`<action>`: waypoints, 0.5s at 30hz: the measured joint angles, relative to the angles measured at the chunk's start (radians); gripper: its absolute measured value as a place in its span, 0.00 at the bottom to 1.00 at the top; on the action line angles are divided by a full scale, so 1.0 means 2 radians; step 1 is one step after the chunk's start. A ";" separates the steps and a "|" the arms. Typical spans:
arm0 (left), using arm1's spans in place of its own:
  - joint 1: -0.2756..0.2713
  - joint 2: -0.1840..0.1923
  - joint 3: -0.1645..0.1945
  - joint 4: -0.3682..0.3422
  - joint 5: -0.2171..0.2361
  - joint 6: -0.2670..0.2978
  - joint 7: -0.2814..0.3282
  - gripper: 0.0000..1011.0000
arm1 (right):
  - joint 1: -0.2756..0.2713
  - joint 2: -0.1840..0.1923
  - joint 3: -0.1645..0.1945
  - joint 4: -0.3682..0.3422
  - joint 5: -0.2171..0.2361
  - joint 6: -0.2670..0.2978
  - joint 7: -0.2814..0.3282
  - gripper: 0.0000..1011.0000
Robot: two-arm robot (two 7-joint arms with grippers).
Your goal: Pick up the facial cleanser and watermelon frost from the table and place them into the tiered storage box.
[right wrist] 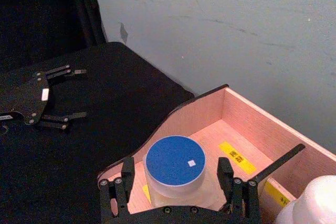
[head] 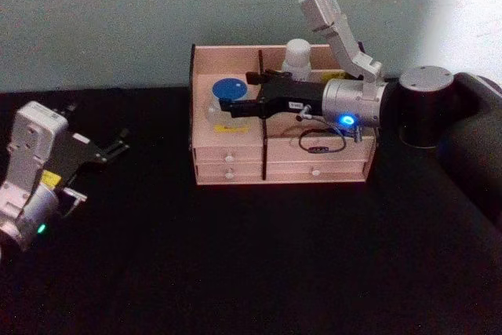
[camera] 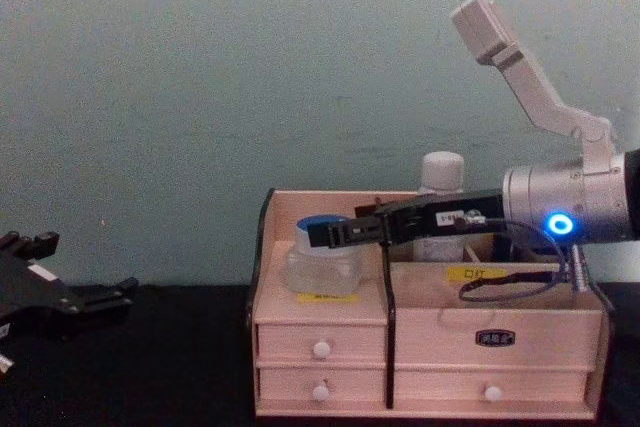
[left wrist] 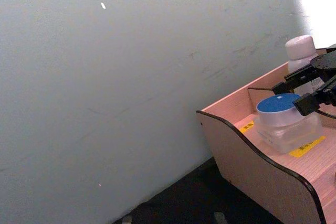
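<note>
Looks like the last step: watermelon frost [right wrist: 174, 167] sits in the tiered storage box [head: 235, 164], frame centre, w/ the right gripper [right wrist: 178, 182] jaws wide either side, gripping nothing. Facial cleanser [head: 298, 59] is already in. Next imo: back straight out w/o clipping the jar. Left gripper [head: 118, 147], frame left, is open and empty.

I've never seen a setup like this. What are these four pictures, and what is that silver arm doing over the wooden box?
It is a robot with two arms, photographed at one moment by four cameras: on its head, its chest and each wrist. On a black table stands a pale wooden storage box with small drawers. The right gripper, the silver arm's black claw, reaches over the box with its fingers open on either side of a clear jar with a blue lid, which sits in the box's left compartment. A white bottle stands in a compartment further back. The left gripper rests open at the table's left, holding nothing.
</note>
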 joint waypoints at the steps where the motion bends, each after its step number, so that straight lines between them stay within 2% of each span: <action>1: 0.000 0.000 0.000 0.000 0.000 0.000 0.000 0.99 | 0.000 0.000 0.000 0.000 0.000 0.000 0.000 0.99; 11: 0.000 0.000 0.000 0.000 0.000 0.000 0.000 0.99 | 0.000 0.000 0.000 0.000 0.000 0.000 0.000 0.99; 15: 0.000 0.000 0.000 0.000 0.000 0.000 0.000 0.99 | -0.010 0.009 0.006 -0.026 -0.002 0.000 -0.005 0.99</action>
